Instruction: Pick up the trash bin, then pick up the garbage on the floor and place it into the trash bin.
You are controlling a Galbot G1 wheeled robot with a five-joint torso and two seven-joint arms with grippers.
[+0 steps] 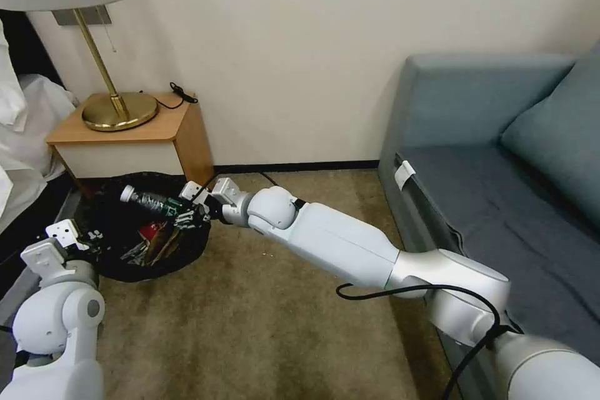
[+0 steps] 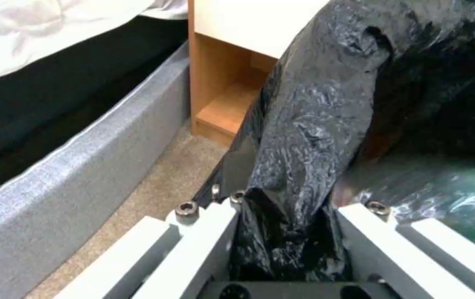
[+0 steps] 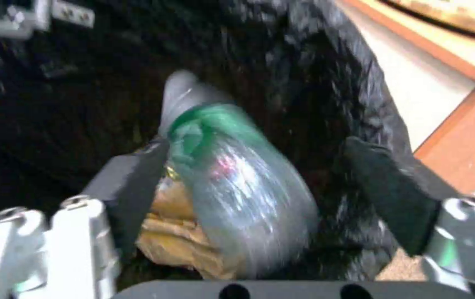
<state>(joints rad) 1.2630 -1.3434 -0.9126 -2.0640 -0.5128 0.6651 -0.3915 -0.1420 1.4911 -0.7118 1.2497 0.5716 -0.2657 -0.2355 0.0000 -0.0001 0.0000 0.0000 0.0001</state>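
While over trash bin [image 1: 119, 262]: right gripper [image 3: 259, 195], jaws apart, bottle [image 3: 232, 178] lengthwise between them; left gripper [image 2: 287, 232] clamped on bin's rim.

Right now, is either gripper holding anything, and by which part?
The left gripper clamps the trash bin by its bag-covered rim. The right gripper is open above the bin; the bottle lies between its fingers, unpinched.

No readable text, label, brand or number anywhere.
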